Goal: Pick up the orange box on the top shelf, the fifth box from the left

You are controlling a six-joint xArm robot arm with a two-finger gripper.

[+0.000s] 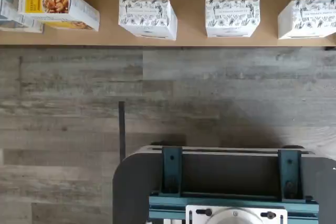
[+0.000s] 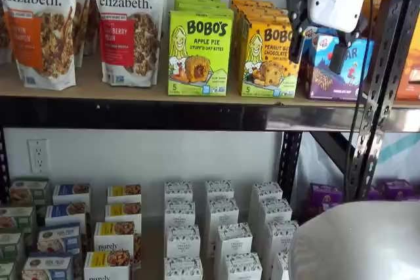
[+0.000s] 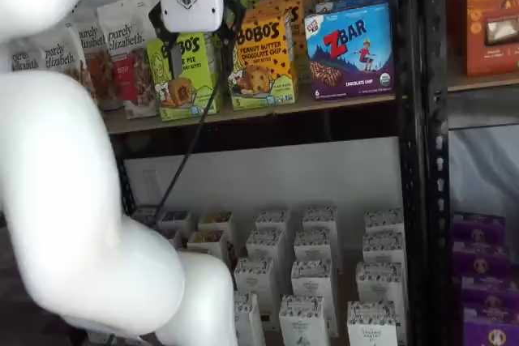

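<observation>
Gripper (image 3: 199, 50) hanging released before the top shelf (image 2: 164, 115), fingers spread, orange box (image 3: 264, 62) standing free, seemingly untouched, partly hidden.

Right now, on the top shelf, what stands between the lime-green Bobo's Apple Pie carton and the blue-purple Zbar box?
The yellow-orange Bobo's Peanut Butter Chocolate Chip carton stands between the lime-green carton and the Zbar box, in both shelf views.

Gripper (image 3: 199, 50) hangs high off the bulky white arm (image 3: 73, 200), black fingers (image 3: 173, 58) pointing down, jaws spread wide, nothing between them.
</observation>
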